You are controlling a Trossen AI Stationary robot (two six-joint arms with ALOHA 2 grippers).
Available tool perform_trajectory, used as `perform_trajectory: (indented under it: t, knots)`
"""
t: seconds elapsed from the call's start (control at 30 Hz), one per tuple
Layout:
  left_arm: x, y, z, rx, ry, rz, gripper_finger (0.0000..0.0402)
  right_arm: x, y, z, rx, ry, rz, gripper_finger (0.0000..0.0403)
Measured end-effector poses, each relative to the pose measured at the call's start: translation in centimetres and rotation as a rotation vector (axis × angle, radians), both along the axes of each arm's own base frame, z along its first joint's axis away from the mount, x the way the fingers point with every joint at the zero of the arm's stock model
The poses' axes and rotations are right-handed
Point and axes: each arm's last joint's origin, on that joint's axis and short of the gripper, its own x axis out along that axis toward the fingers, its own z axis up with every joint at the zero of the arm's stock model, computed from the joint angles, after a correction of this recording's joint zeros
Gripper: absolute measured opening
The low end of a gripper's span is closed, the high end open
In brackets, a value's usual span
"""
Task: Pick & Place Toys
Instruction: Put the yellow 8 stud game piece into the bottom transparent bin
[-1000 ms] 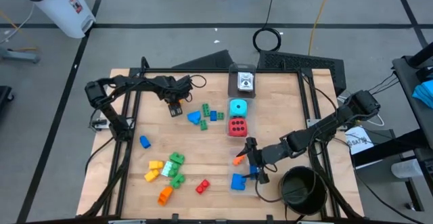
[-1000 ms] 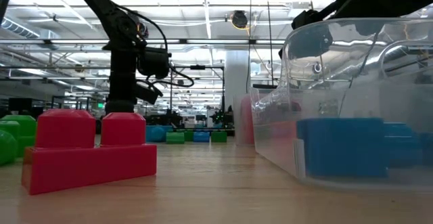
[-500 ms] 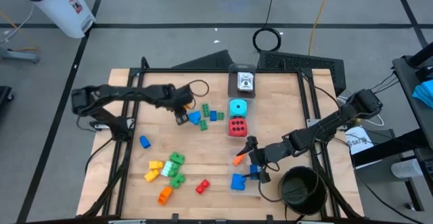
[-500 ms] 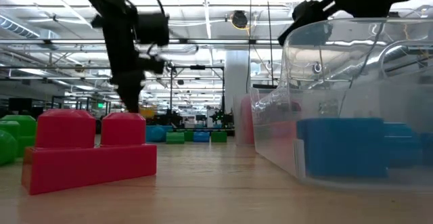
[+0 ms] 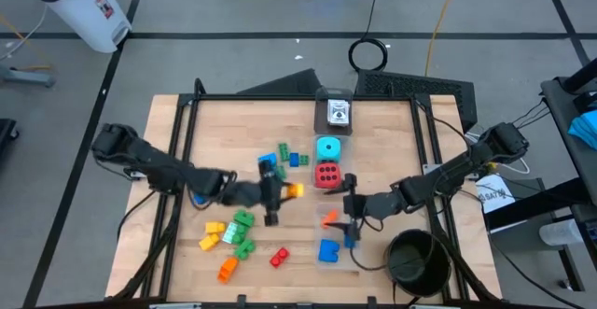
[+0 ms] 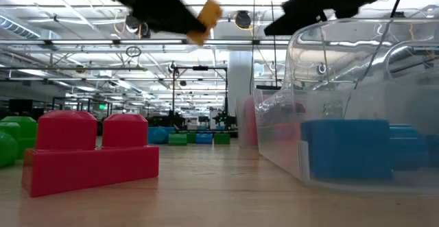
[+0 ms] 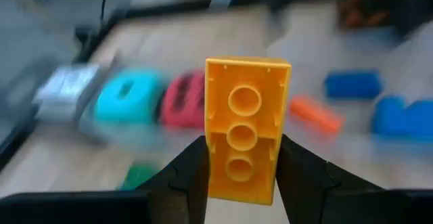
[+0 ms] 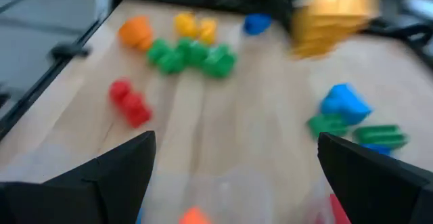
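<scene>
My left gripper (image 5: 283,193) reaches in from the table's left to mid-table and is shut on a yellow-orange brick (image 5: 295,190), which also shows in my left wrist view (image 7: 247,102). My right gripper (image 5: 351,208) hangs open just right of it, above a clear box (image 6: 357,69) that holds a blue brick (image 6: 350,148) and an orange one (image 5: 328,218). Nothing lies between its fingers (image 8: 101,176). Loose bricks, among them yellow (image 5: 215,228), green (image 5: 243,220) and red (image 5: 279,257), lie flat near the front left. A cyan die (image 5: 327,147) and a red die (image 5: 326,174) sit behind the box. My left gripper pinches the brick's two long sides (image 7: 211,173) between its two fingers, on the half nearer the wrist. The fingers come from the table's left, slanting a little downward, and lie along the brick. The brick juts out past the fingertips, its hollow underside toward the wrist camera, lifted clear of the table.
A black round bowl (image 5: 413,258) stands at the front right corner. A white card box (image 5: 337,113) sits at the far middle. More blue and green bricks (image 5: 284,157) lie behind my left gripper, and a blue one (image 5: 199,196) by its arm. Black frame rails run along both table sides.
My left gripper has swung from the far left of the table toward the near and right, to the clear box and my right gripper. It has risen and tipped from pointing down to nearly level. The yellow-orange brick has travelled with it, clear of the table.
</scene>
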Motion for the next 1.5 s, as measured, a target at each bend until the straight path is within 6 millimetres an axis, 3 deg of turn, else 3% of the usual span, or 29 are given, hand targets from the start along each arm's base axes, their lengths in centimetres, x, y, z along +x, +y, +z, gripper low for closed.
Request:
perform_trajectory:
  t: [0.13, 0.23, 0.67, 0.8, 1.2, 1.5]
  knots:
    - [0.8, -2.4, -0.4, 0.014, -0.084, -0.082, 0.0139, 0.9, -0.7, 0.6, 0.033, -0.09, -0.05, 0.038]
    - [1.4, -3.1, -1.1, 0.032, -0.117, -0.108, 0.0139, 1.8, -0.9, 0.6, 0.044, -0.163, -0.062, 0.038]
    - [2.3, -2.3, -0.9, -0.007, -0.179, -0.099, 0.0139, 4.1, -0.6, -0.1, -0.011, -0.378, -0.047, 0.0368]
    - [2.3, -2.1, -0.8, -0.018, -0.19, -0.091, 0.0139, 4.5, -0.7, -1.0, -0.021, -0.358, -0.057, 0.0325]
    - [2.3, -2.3, -0.8, -0.02, -0.188, -0.098, 0.0136, 4.6, -0.9, -1.0, -0.009, -0.366, -0.051, 0.0116]
    - [2.3, -2.3, -0.7, -0.041, -0.194, -0.112, 0.0135, 4.3, -1.0, -0.4, -0.009, -0.378, -0.06, 0.0112]
